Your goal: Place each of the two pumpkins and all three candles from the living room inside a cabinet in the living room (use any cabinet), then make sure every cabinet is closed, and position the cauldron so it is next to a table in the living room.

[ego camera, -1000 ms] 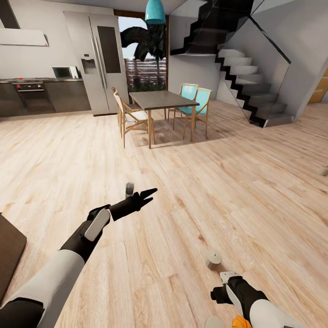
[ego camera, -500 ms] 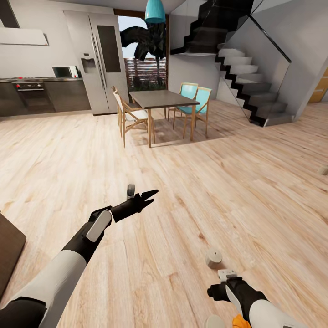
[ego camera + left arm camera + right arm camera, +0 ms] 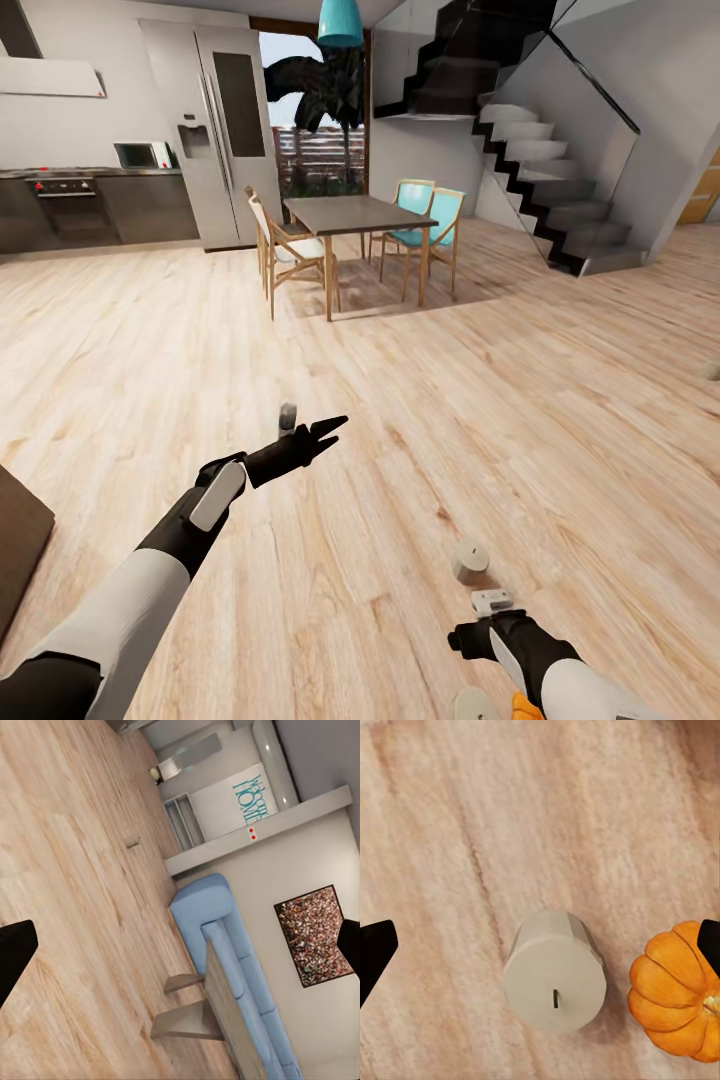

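One candle [image 3: 287, 415] stands on the wood floor far off at the head view's right edge, and my left gripper [image 3: 318, 434] is open and empty above the floor. A second candle [image 3: 470, 560] stands ahead of my right gripper [image 3: 470, 640]. The right gripper [image 3: 540, 945] is open and points down over a third candle [image 3: 555, 982], with a pumpkin [image 3: 679, 999] close beside it. That candle [image 3: 475, 705] and pumpkin [image 3: 530, 710] sit at the head view's bottom edge. The left wrist view looks between the open left gripper [image 3: 180, 949] fingertips at the low pale table [image 3: 225, 1020]. The cauldron is out of view.
A dark-brown wooden corner [image 3: 20, 535], which looks like the cabinet, juts in beside my left arm. A dining table with chairs [image 3: 355, 220], a fridge [image 3: 215, 130] and stairs [image 3: 560, 190] stand far ahead. A blue sofa [image 3: 225, 945] sits behind the low table.
My right gripper has slid a little to the left and lower over the candle beside the pumpkin. The head view has shifted slightly. The left arm has stayed put.
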Available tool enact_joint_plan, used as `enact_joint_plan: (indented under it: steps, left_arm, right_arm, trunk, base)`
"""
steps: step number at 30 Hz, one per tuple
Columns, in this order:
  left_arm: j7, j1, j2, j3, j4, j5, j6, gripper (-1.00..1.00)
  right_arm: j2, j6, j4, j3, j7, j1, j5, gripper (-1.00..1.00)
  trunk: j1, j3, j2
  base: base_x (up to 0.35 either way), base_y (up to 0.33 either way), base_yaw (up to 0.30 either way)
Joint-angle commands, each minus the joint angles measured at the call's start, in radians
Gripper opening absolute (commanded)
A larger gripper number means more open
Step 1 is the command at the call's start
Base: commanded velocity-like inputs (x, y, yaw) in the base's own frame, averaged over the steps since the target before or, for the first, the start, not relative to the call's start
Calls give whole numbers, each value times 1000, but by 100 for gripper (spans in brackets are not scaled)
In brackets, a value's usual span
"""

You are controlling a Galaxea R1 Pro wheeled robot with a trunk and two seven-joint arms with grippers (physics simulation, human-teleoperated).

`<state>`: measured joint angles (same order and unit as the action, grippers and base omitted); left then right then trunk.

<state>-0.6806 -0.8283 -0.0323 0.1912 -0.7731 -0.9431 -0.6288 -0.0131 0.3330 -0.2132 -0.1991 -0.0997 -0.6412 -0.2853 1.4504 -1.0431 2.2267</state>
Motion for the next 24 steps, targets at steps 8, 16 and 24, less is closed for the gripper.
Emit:
enact_joint_plan:
  steps: [8,16,24]
  left_arm:
    - [-3,6,9,-5,11,-2,12,100]
    - [-4,26,2,-7,12,-3,25,100]
    - [-5,28,3,-7,12,-3,26,100]
  right_arm:
    - [-6,-11,13,62,14,2,0,100]
    - [6,4,29,50,5,0,-5,100]
    - [7,8,29,49,12,0,-9,100]
  trunk:
    - [4,-3,7]
    - [4,-3,7]
    - [4,-3,7]
  base:
    - [0,0,0]
    - [0,0,0]
    - [0,0,0]
